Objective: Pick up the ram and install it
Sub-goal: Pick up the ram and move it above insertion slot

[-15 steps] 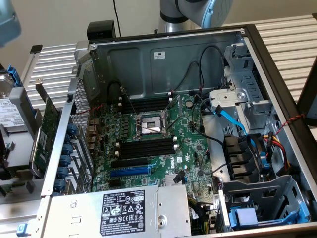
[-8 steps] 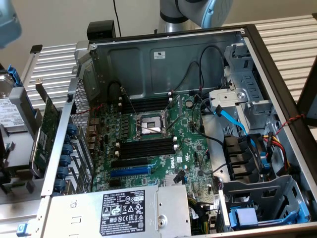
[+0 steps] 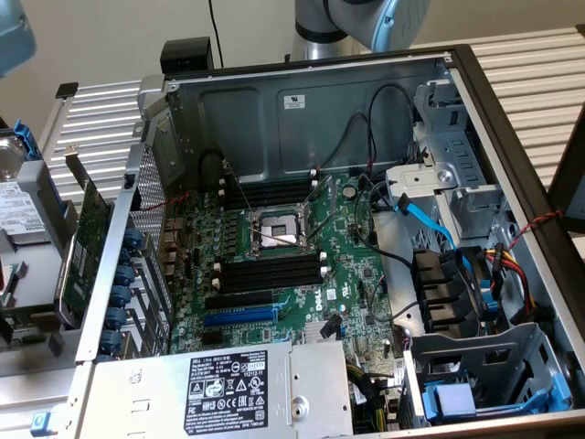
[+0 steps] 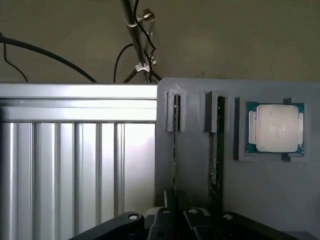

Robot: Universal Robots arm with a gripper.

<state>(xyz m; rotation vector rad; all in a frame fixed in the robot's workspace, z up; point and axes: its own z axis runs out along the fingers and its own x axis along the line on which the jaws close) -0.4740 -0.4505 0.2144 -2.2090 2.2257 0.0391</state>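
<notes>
The ram [image 4: 175,117] was gripped by the closed fingers [image 4: 164,220] in its grey holder [image 4: 195,165] (apparently not yet lifted), while the black memory slots [image 3: 274,271] remained unfilled.

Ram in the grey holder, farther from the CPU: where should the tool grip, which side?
Likely from straight above, pinching the two flat faces at the exposed long edge. The ram stands on edge in a narrow slot of the grey holder, leaving just that edge reachable.
</notes>
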